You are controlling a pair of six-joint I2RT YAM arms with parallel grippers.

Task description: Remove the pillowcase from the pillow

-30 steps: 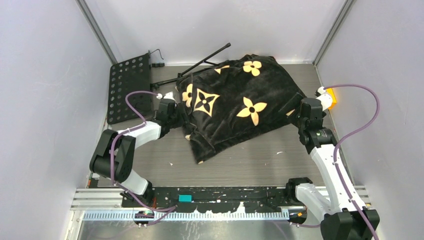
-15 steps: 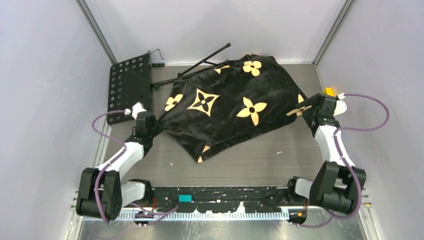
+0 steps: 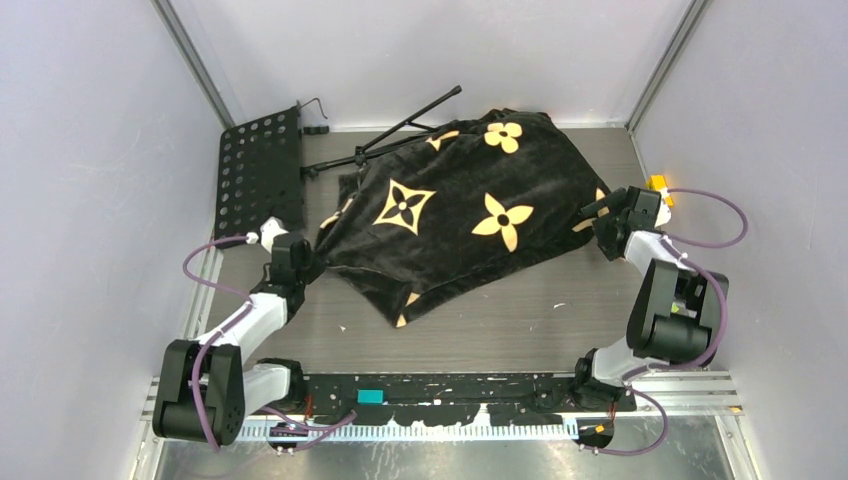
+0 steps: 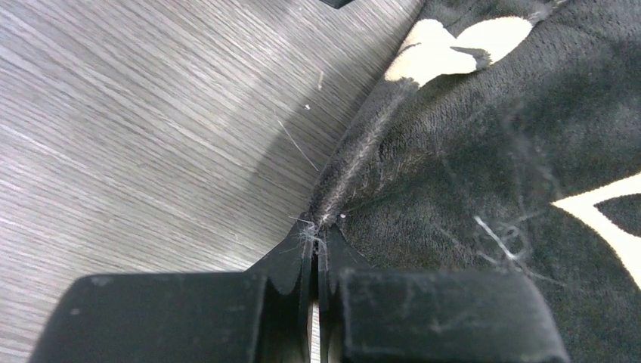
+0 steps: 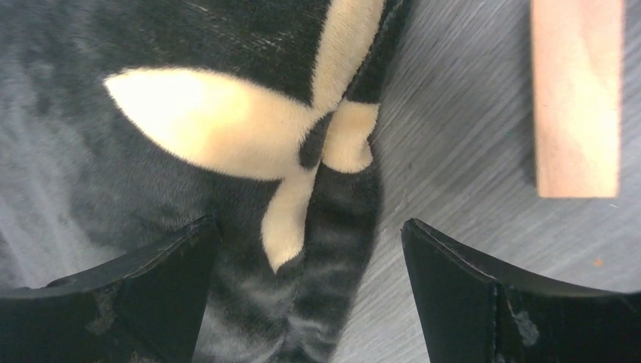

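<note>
The black plush pillowcase (image 3: 460, 215) with pale-yellow flowers lies spread over the middle of the table. The pillow is hidden under it. My left gripper (image 3: 308, 262) is shut on the pillowcase's left hem; in the left wrist view the jaws (image 4: 316, 231) pinch the seam of the pillowcase (image 4: 491, 151), pulled taut just above the table. My right gripper (image 3: 603, 215) is open at the pillowcase's right corner. In the right wrist view the gripper (image 5: 307, 223) is spread wide, with a fold of the pillowcase (image 5: 189, 76) lying between the fingers.
A black perforated metal plate (image 3: 258, 178) lies at the far left. Thin black stand rods (image 3: 400, 128) lie behind the pillowcase. An orange block (image 3: 657, 183) sits by the right wall, close to my right gripper, and shows in the right wrist view (image 5: 578, 98). Walls enclose three sides.
My left gripper has moved left and nearer, drawing the pillowcase's left edge out. My right arm has folded back to the right, with its gripper staying at the pillowcase's right corner.
</note>
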